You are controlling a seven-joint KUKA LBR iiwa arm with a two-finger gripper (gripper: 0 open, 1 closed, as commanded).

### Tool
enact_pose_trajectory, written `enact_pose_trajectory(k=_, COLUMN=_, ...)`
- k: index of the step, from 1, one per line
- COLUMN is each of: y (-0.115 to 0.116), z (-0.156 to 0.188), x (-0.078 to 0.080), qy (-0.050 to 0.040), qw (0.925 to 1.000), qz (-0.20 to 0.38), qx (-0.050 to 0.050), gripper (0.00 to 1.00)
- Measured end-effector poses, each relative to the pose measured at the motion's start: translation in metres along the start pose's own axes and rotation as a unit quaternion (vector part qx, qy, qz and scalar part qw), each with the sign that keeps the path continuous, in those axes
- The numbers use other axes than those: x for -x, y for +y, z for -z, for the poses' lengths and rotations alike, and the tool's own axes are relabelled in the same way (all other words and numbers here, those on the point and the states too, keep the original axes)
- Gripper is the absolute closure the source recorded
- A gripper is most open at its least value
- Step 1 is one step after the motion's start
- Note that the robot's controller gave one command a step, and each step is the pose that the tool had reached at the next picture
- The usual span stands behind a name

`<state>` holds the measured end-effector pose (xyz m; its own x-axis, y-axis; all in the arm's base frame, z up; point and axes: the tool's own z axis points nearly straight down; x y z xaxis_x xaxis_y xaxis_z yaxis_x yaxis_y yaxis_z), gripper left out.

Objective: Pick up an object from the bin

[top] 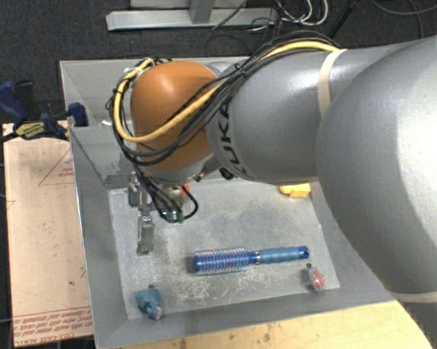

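While the gripper (144, 244) hangs low over bare floor at the bin's (94, 216) left (open/closed: can't tell), no obj. is seen in it, so approx. the approach step. Nearest: blue brush (248, 259) to its right, blue lump (149, 302) near the front-left corner. Next move calls for centring over one, then descending.

Dark floor (22, 34) is showing along top and left. Flat grey metal stand foot (185, 16) is sitting on it at top centre; loose cables (300, 4) are trailing just beside, toward top right.
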<state>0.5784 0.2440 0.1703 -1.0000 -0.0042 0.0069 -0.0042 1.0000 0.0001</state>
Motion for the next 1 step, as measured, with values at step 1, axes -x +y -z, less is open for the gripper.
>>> enact_pose_trajectory(k=1, y=-0.0823, z=-0.0013, x=-0.0359, qy=-0.0019, qw=1.0000, qz=-0.004, qx=-0.002, gripper=0.00)
